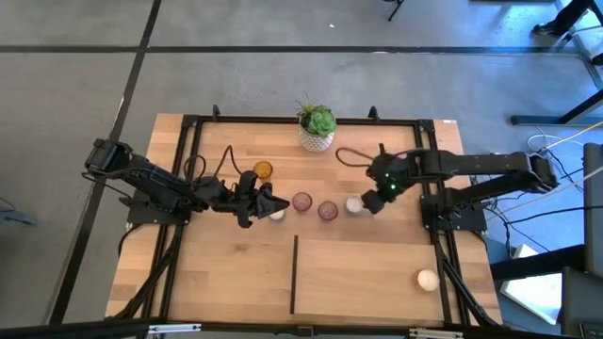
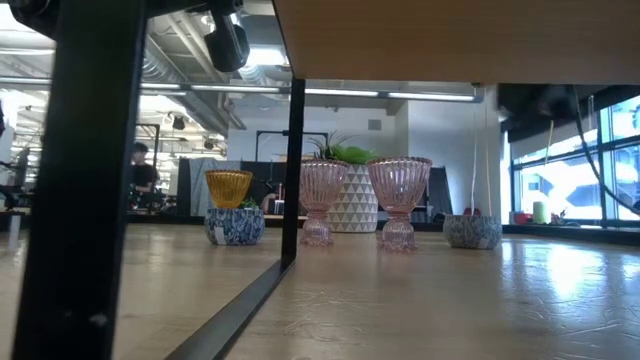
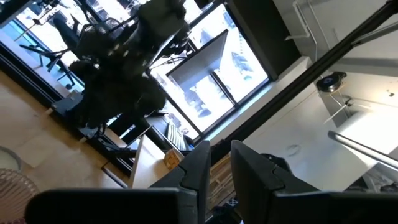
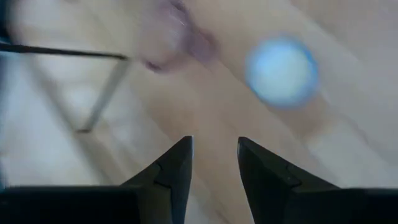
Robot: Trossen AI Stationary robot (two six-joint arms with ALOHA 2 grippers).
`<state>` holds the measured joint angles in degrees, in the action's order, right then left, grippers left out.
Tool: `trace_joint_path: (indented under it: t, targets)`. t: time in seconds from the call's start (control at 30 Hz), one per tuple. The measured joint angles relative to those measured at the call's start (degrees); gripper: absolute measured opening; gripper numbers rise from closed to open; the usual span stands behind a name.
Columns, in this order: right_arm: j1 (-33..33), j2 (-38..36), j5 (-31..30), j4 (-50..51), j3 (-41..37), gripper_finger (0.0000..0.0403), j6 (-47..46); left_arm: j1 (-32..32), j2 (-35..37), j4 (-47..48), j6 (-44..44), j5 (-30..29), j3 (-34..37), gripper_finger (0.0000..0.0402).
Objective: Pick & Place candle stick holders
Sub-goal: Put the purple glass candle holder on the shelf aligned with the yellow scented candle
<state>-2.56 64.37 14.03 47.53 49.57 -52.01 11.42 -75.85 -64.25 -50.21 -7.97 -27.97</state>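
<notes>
On the surface (image 1: pixel 236 282), left to right: the left gripper (image 1: pixel 273 204) is held high, clear of a cream holder (image 1: pixel 277 214), its grip unclear. The amber holder (image 1: pixel 263 170) and two mauve holders (image 1: pixel 301 201) wait in the row. The right gripper (image 1: pixel 373 201), parted and empty, hovers just beside another cream holder (image 1: pixel 354 204), seemingly lining up a grasp.

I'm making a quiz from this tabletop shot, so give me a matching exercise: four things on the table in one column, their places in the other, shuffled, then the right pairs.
Things:
1. amber holder
2. lone cream holder
3. plant pot
4. two mauve holders

Places:
A. middle of the far edge of the table
B. side by side in the middle of the row
C. near right corner, apart from the rest
D. left end of the row, just behind the left pincer

Pairs: 1-D, 2-C, 3-A, 4-B
</notes>
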Motion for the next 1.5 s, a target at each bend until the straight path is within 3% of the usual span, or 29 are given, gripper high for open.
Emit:
trace_joint_path:
  t: [0.2, 0.47, 0.6, 0.83, 0.97, 1.2, 1.5]
  targets:
    - [1.6, 0.0, -0.5, 1.8, -6.0, 0.0185, -9.9, 0.0, 0.0, 0.0, 0.0, 0.0, 0.0, 0.0058]
    - [1.9, 0.0, -1.8, -4.5, -8.3, 0.0221, -11.0, 0.0, 0.4, 2.4, -0.2, -0.1, 0.0, 0.0058]
    - [1.9, 0.0, -2.0, -4.7, -8.3, 0.0221, -10.6, 0.0, 5.0, 17.3, 0.0, -2.6, 0.0, 0.0042]
    - [1.9, 0.0, -2.0, -5.5, -8.3, 0.0221, -10.5, 2.2, 18.1, 63.3, 3.5, -5.1, -5.3, 0.0005]
    - [1.9, 0.0, -2.1, -5.6, -8.3, 0.0221, -10.2, 4.4, 21.3, 81.2, 4.4, -4.3, -10.0, 0.0011]
    - [1.9, 0.0, -2.3, -13.1, -8.3, 0.0221, -10.2, 7.8, 19.5, 96.1, 6.4, -2.4, -15.2, 0.0058]
    - [1.2, 0.0, -2.2, -23.1, -8.3, 0.0217, -10.2, 7.7, 18.1, 96.0, 2.9, -6.0, -15.3, 0.0095]
